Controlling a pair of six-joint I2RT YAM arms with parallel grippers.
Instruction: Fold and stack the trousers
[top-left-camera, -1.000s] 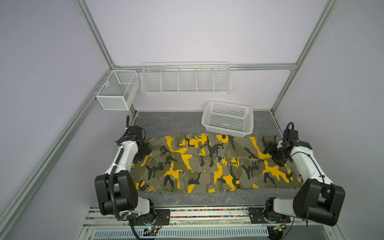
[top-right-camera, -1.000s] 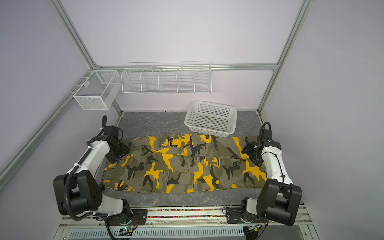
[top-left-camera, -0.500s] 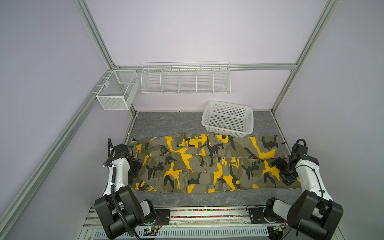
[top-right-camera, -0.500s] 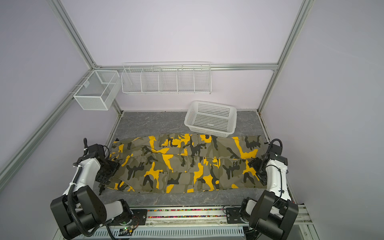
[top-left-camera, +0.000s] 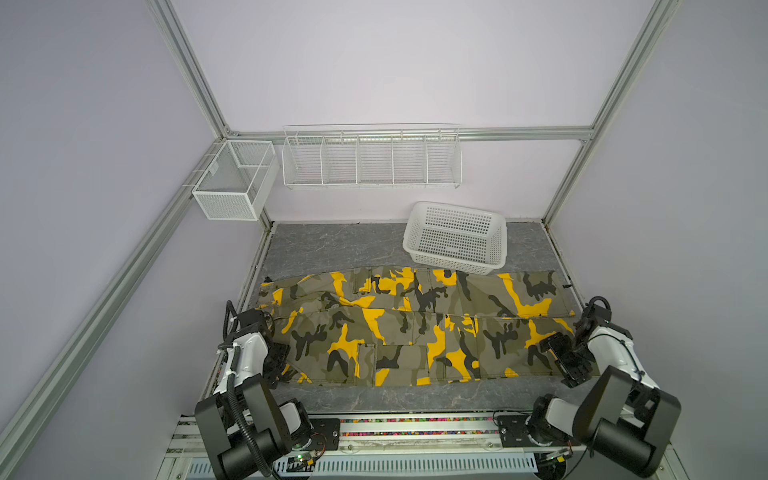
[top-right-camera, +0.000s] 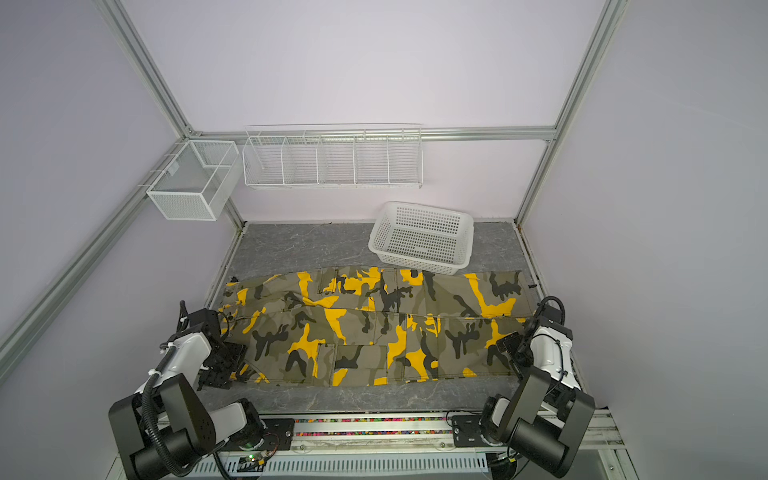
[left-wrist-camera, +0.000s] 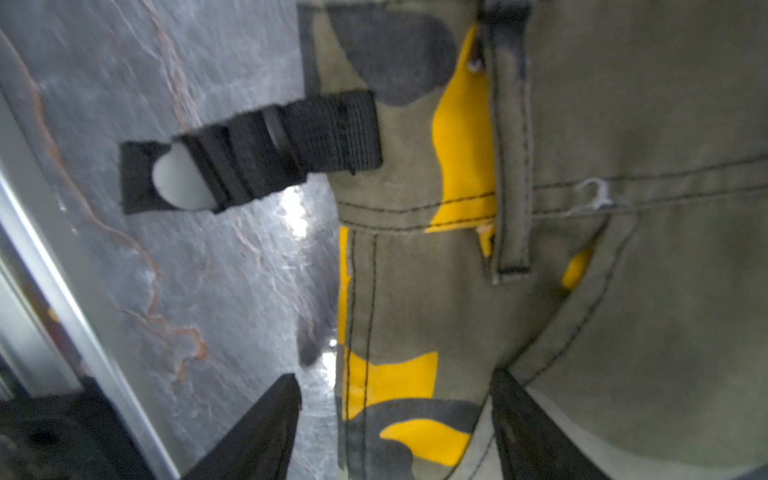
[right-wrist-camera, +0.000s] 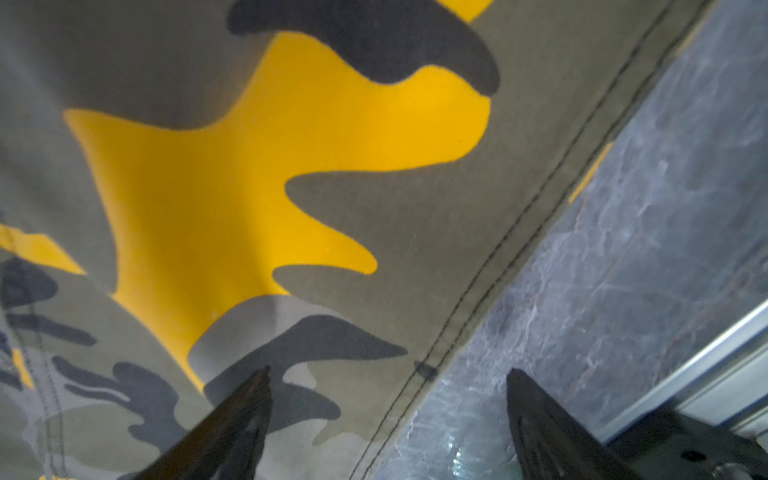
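The long cloth trousers (top-left-camera: 415, 328) in olive, khaki, black and yellow camouflage lie flat along the front edge of the grey marbled tabletop (top-left-camera: 332, 245), reaching from its left edge to its right; a white perforated plastic basket (top-left-camera: 455, 237) stands just behind them; the left gripper (left-wrist-camera: 395, 382) straddles their long front edge near the waist, jaws wide, holding nothing; the right gripper (right-wrist-camera: 388, 374) straddles the same edge near the leg hem, jaws likewise wide.

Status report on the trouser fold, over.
Left hand open, straddling front edge near waist. Right hand open, straddling front edge near hem. Trousers spread flat, not gripped. White basket by far edge.
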